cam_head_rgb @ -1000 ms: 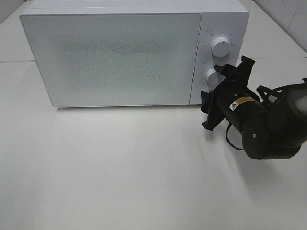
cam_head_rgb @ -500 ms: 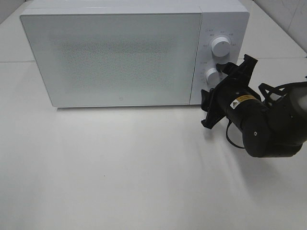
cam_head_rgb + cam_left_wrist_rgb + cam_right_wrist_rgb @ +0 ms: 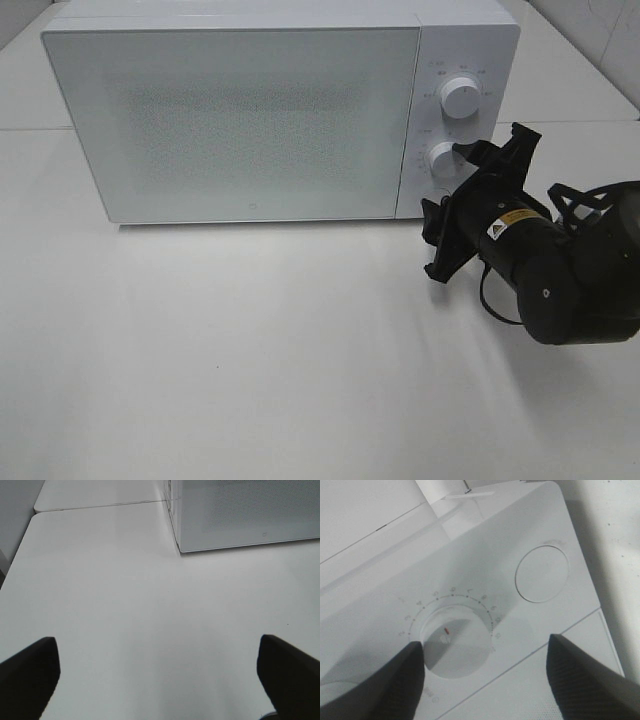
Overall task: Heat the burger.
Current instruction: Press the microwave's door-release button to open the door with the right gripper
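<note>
The burger cannot be seen in any view. The microwave [image 3: 240, 120] fills the upper left and middle of the high view. Its door [image 3: 235, 125] is shut and the window is milky, so I cannot tell what is inside.

On the right side of the microwave is a white panel with two round knobs. The upper knob [image 3: 460, 97] is above the lower knob [image 3: 443, 160].

The right gripper [image 3: 442, 182] is at the right of the high view, and it is black. It points at the panel, right by the lower knob. One of its fingers [image 3: 470, 152] reaches the right edge of that knob. I cannot tell if it really touches.

In the right wrist view, the lower knob [image 3: 457, 645] has a little red mark [image 3: 446, 630] and small numbers around it. The two dark fingers [image 3: 585, 680] are spread apart. One finger is at the rim of the knob and the other is well away from it. So the jaws are partly open and do not squeeze anything. A round flat button [image 3: 542, 573] is on the panel near the knob.

The left gripper [image 3: 157, 645] shows only in its own wrist view. Its fingers [image 3: 27, 675] are spread as wide as they go, with nothing between them. It hangs over the bare white table [image 3: 125, 605], and a corner of the microwave is farther off.

The white table [image 3: 250, 350] fills the lower part of the high view.
</note>
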Motion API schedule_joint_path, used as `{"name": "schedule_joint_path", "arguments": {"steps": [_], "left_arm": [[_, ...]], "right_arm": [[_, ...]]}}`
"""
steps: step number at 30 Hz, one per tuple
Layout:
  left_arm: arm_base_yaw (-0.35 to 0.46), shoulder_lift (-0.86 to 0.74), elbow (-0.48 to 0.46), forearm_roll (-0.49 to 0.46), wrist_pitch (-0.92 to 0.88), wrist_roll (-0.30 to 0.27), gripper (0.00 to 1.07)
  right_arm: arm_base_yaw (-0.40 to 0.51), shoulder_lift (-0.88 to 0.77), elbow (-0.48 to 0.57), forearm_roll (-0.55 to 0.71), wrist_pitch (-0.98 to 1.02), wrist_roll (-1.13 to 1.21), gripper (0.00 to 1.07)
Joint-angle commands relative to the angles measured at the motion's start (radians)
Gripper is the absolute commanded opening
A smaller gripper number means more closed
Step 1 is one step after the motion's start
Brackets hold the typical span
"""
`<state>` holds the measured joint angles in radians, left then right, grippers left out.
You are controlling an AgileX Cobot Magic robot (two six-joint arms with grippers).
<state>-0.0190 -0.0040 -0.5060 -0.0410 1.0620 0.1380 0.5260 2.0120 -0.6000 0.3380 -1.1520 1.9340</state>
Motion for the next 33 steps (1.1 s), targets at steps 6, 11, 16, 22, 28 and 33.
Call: {"name": "schedule_joint_path", "arguments": {"steps": [6,11,16,22,28,33], "left_arm": [[-0.005,-0.020,0.000,-0.007,-0.016,-0.006,1.05],[-0.005,-0.020,0.000,-0.007,-0.016,-0.006,1.05],[-0.005,-0.020,0.000,-0.007,-0.016,-0.006,1.05],[-0.005,-0.020,0.000,-0.007,-0.016,-0.006,1.05],[-0.005,-0.020,0.000,-0.007,-0.016,-0.006,1.05],[-0.004,-0.020,0.000,-0.007,-0.016,-0.006,1.05]], "right_arm": [[0.013,-0.078,0.074,-0.001,-0.026,-0.007,0.61],[0.016,-0.139,0.129,-0.002,-0.025,-0.081,0.61],[0.040,-0.226,0.196,0.013,-0.022,-0.264,0.61],[0.048,-0.336,0.243,-0.013,-0.020,-0.571,0.61],[0.048,-0.461,0.272,-0.013,0.009,-0.892,0.61],[0.048,-0.637,0.275,-0.013,0.230,-1.256,0.61]]}}
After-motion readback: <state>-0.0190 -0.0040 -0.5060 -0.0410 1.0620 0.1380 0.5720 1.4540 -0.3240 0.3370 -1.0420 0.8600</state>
